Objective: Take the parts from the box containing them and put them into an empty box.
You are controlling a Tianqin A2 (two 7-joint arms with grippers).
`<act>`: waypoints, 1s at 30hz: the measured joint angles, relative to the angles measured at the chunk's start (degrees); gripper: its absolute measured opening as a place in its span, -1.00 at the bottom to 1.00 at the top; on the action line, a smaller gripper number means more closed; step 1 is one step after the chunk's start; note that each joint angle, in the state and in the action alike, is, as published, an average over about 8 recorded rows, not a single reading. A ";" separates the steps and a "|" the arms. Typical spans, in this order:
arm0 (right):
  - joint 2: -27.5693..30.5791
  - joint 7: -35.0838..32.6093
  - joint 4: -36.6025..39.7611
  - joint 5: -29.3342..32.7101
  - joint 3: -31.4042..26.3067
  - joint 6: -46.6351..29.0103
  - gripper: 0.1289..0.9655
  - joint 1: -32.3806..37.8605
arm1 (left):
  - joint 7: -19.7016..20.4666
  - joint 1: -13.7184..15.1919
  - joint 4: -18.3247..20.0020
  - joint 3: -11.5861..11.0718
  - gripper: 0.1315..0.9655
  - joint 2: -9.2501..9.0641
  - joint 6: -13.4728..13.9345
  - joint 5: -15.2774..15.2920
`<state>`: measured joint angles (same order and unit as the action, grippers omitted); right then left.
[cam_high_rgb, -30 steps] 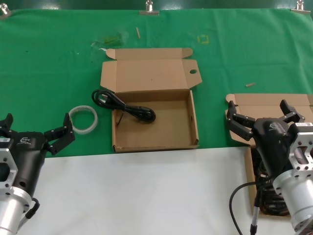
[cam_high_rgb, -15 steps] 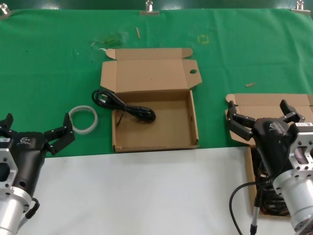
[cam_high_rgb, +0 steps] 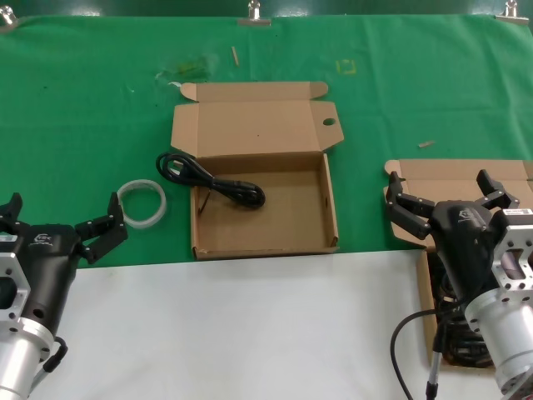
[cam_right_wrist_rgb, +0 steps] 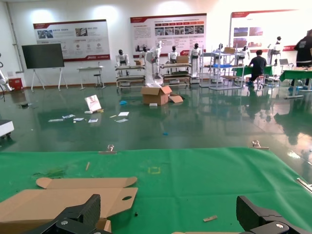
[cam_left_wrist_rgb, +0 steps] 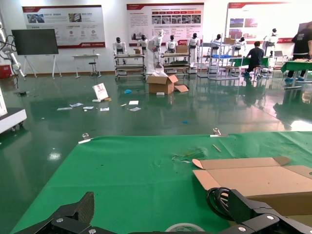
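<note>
My right gripper (cam_high_rgb: 445, 202), fingers spread, hangs over the box containing them (cam_high_rgb: 466, 177) at my right, dark parts (cam_high_rgb: 454, 337) below my wrist. My left gripper (cam_high_rgb: 60, 218) waits, fingers apart, near-left. Farther, one cable (cam_high_rgb: 212, 181) drapes over the left wall of an empty box (cam_high_rgb: 262, 218).

We see our black, claw-fingered left gripper (cam_high_rgb: 60, 227) and right gripper (cam_high_rgb: 450, 197) on silver cylindrical wrists, a black cable (cam_high_rgb: 402, 346) trailing.
</note>
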<state>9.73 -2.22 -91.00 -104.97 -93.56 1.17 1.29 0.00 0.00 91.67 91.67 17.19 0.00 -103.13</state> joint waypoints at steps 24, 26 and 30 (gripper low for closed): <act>0.00 0.00 0.00 0.00 0.00 0.00 1.00 0.00 | 0.00 0.00 0.00 0.00 1.00 0.00 0.00 0.00; 0.00 0.00 0.00 0.00 0.00 0.00 1.00 0.00 | 0.00 0.00 0.00 0.00 1.00 0.00 0.00 0.00; 0.00 0.00 0.00 0.00 0.00 0.00 1.00 0.00 | 0.00 0.00 0.00 0.00 1.00 0.00 0.00 0.00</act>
<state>9.73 -2.22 -91.00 -104.97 -93.56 1.17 1.29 0.00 0.00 91.67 91.67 17.19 0.00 -103.13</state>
